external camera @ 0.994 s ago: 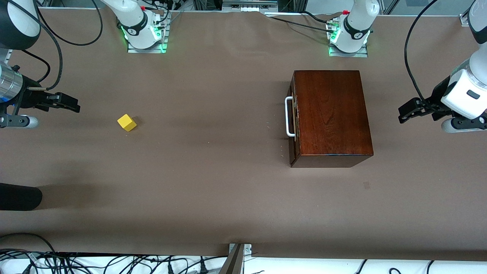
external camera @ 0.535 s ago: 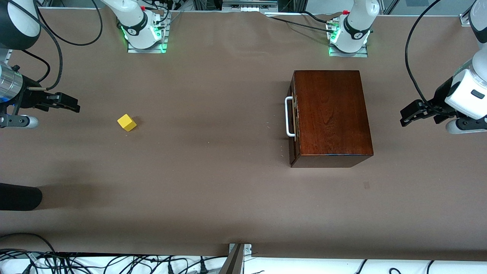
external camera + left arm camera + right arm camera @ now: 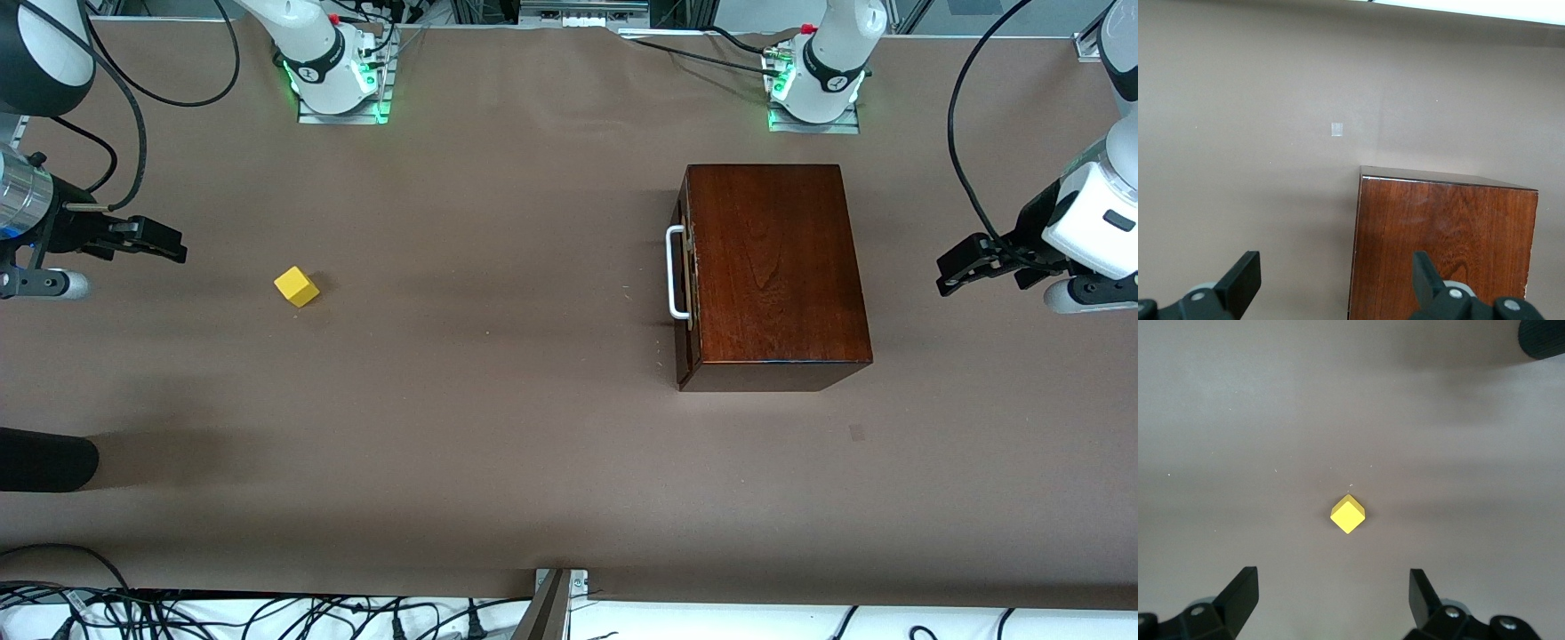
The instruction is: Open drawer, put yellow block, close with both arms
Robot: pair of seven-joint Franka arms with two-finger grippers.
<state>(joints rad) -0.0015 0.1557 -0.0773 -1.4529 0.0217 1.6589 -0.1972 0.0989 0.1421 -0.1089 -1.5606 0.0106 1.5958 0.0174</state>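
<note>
The drawer [image 3: 683, 276] is shut in the wooden box [image 3: 772, 267]; the yellow block [image 3: 296, 287] lies well apart, toward the right arm's end of the counter [image 3: 498, 427]. Both the left pincer [image 3: 965, 267] and the right pincer [image 3: 151, 240] are held open and empty, so opening is judged not yet begun. The white handle [image 3: 674, 272] must be gripped next.

Two white arms [image 3: 1089, 227] with dark grey joints; black cables loop from each; white bases [image 3: 813, 84] on metal plates glow green at the tabletop's top edge; black two-finger grippers, right [image 3: 164, 242] and left [image 3: 956, 267]; silver cylinder on the right wrist.
</note>
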